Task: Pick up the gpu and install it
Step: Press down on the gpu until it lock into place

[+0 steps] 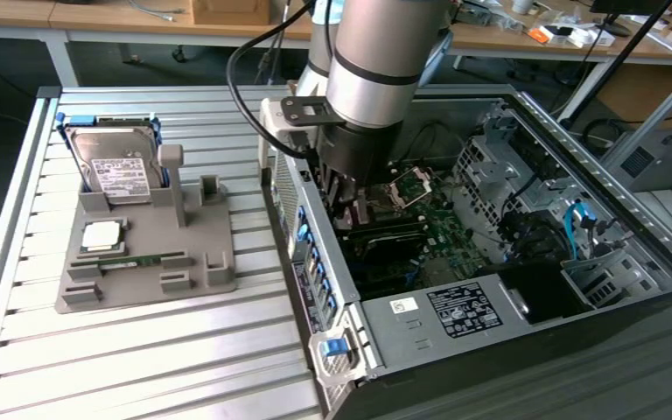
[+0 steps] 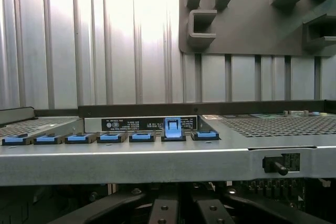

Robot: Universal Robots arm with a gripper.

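My gripper (image 1: 346, 208) hangs low inside the open computer case (image 1: 616, 229), by the case's wall on the exterior view's left and over the green motherboard (image 1: 453, 236). It is shut. Below it a thin dark card, the gpu (image 1: 388, 234), stands on edge across the board; the fingers and the arm hide its upper edge. In the wrist view the two dark fingers (image 2: 163, 211) sit close together, under the case's grey rear rim (image 2: 157, 161) and its row of blue slot latches (image 2: 110, 138). One latch (image 2: 172, 128) stands raised.
On the slatted table, at the exterior view's left, a grey fixture (image 1: 202, 276) holds a silver hard drive (image 1: 120, 171), a square chip (image 1: 102, 234) and a green memory stick (image 1: 137, 261). Its one tall post holds nothing. Drive cages and cables (image 1: 576, 227) fill the case's far side.
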